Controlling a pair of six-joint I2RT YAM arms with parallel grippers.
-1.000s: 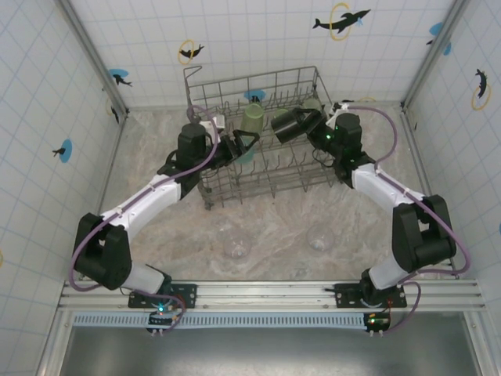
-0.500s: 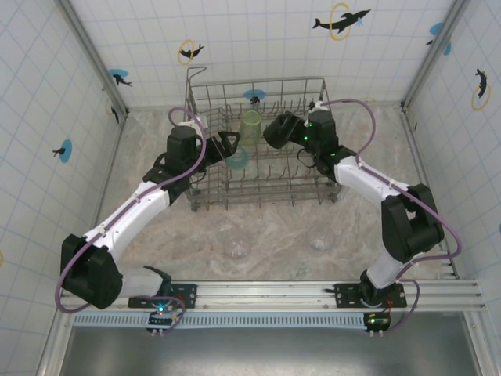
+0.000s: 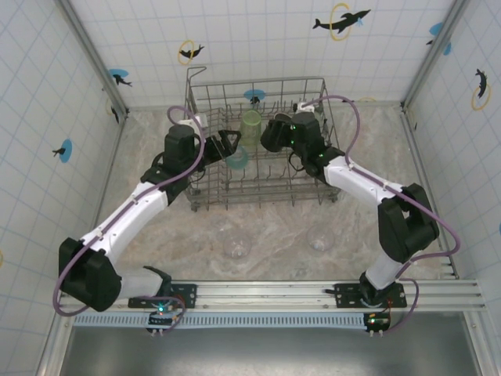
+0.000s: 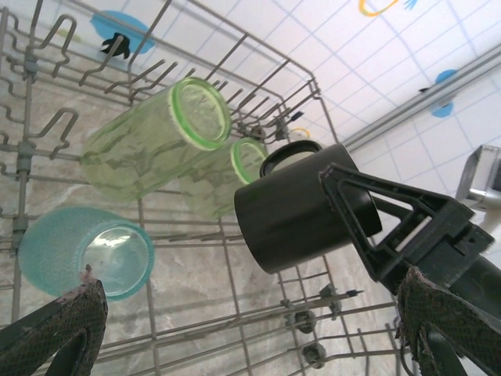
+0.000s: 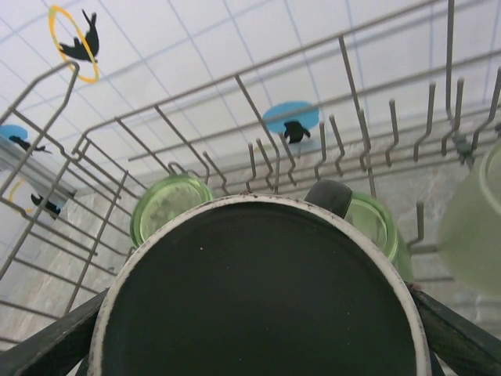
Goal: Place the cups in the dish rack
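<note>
Black mug (image 4: 301,207): rigid, glazed, probably slippery, likely to chip if dropped. Clamped across body by right gripper (image 3: 275,135), tilted over dish rack (image 3: 258,84), near green tumblers (image 4: 156,137). Body hold judged safer than handle. Left gripper (image 3: 231,143) spread wide, empty, near teal cup (image 4: 86,251).

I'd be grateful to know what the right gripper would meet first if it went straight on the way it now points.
Probably the light-green tumblers in the dish rack: the black mug in the right gripper faces them, though depth is unclear.
</note>
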